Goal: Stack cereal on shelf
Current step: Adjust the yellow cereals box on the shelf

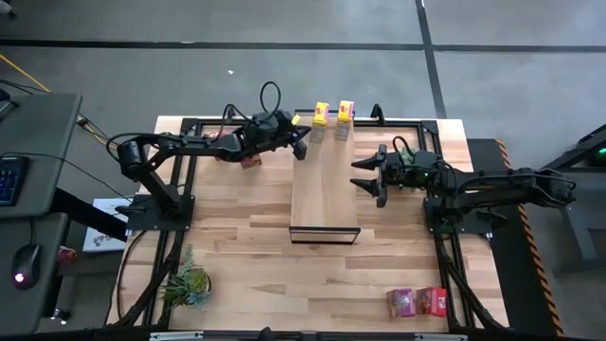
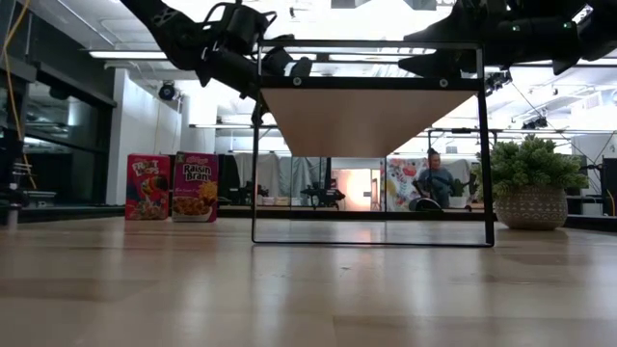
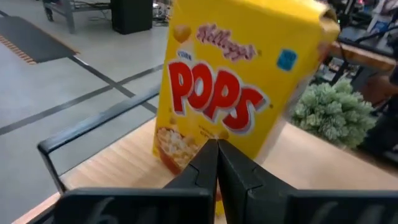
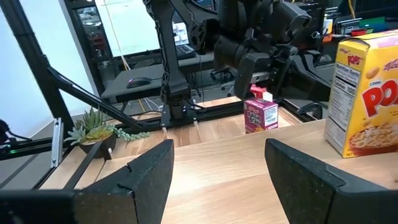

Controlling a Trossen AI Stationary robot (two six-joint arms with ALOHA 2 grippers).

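On the shelf (image 1: pixel 325 185), at its far end, two yellow boxes (image 1: pixel 322 114) (image 1: pixel 346 111) stand side by side, upright. The shelf is a long light-wood plank on a thin black frame, set in the middle of the surface (image 1: pixel 246 237) and raised above it, as the low view shows.

The left claw (image 1: pixel 301 149) hovers at the shelf's far left corner, close to the yellow boxes, with its fingers pressed together and nothing between them. In its wrist view a yellow box (image 3: pixel 239 93) stands just ahead of the closed tips, tilted in the picture, with a potted plant (image 3: pixel 333 112) behind it.

A magenta box (image 1: pixel 251 161) stands on the surface just left of the shelf, below the left arm; the right wrist view shows it upright (image 4: pixel 260 116) beyond the shelf's edge.

The right claw (image 1: pixel 365 175) hangs over the shelf's right edge, about midway along it, fingers spread wide and empty. Its wrist view shows bare plank between the fingers and a yellow box (image 4: pixel 367 93) off to one side.

At the near right of the surface a magenta box (image 1: pixel 401 303) and a red box (image 1: pixel 435 301) stand together. In the low view they show as a red box (image 2: pixel 147 187) and a magenta one (image 2: pixel 196 187), touching, upright.

A succulent (image 1: pixel 187 282) lies at the near left of the surface.
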